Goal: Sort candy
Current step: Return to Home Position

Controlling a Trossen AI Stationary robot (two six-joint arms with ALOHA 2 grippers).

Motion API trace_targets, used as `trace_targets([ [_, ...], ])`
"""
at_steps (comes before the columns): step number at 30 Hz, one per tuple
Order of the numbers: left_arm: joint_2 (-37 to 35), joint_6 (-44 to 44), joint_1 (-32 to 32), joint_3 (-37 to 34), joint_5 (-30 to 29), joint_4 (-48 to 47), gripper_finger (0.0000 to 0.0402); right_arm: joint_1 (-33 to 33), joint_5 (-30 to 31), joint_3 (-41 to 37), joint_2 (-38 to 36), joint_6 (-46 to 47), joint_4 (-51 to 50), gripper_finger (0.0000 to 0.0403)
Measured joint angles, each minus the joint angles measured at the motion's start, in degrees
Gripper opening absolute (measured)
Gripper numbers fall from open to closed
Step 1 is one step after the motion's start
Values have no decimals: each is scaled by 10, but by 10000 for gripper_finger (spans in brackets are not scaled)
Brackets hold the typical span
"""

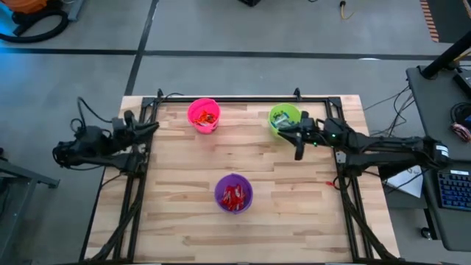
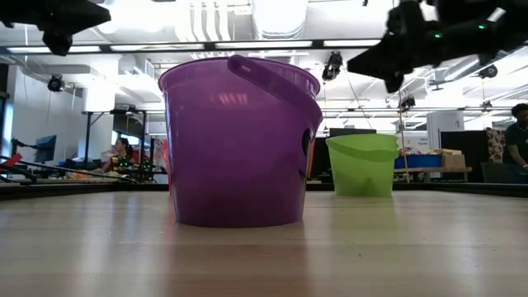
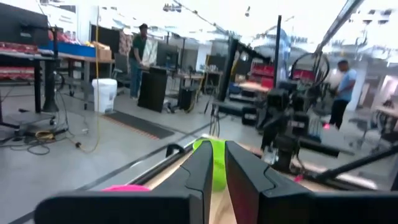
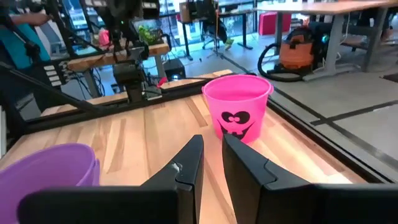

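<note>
The candy (image 1: 234, 196) lay inside three cups on the tabletop (image 1: 184, 169): red pieces in the purple cup (image 1: 219, 193) near the middle, orange ones in the pink cup (image 1: 193, 112) and blue-and-white ones in the green cup (image 1: 288, 109), both along the far edge. The right hand (image 1: 299, 153) hung just beside the green cup, on its near side, with its fingers close together and nothing between them. The left hand (image 1: 154, 126) sat at the tabletop's left edge, well apart from every cup, its fingers likewise close together and empty.

The step in hand looked like the retreat to rest, and it fell mostly to the right arm. It would go best by lifting first, then drawing back toward the right edge; a sideways sweep much lower down would risk clipping the green cup's rim and tipping it. The fingers were best kept together, and the pull slow until clear of the cup. The left arm seemed to need little or nothing.
</note>
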Motion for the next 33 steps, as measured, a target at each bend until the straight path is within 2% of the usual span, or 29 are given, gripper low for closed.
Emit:
trace_targets([
  [7, 5, -6, 0, -28, 0, -6, 27, 1, 0, -69, -101, 3, 1, 52],
  [16, 1, -31, 0, -121, 7, 94, 27, 2, 2, -169, -214, 29, 31, 52],
  [20, 1, -33, 0, -189, 8, 144, 27, 1, 34, -215, -253, 21, 72, 52],
  [24, 3, -63, 0, -257, 5, 206, 27, 2, 91, -214, -273, 9, 62, 52],
  [27, 28, -45, 1, -268, -14, 259, 27, 1, 133, -214, -278, 16, 62, 52],
  [30, 42, -37, 1, -268, -60, 245, 27, 1, 150, -215, -275, 26, 58, 52],
  [33, 57, -70, 1, -268, -59, 238, 27, 1, 155, -215, -275, 53, 52, 52],
])
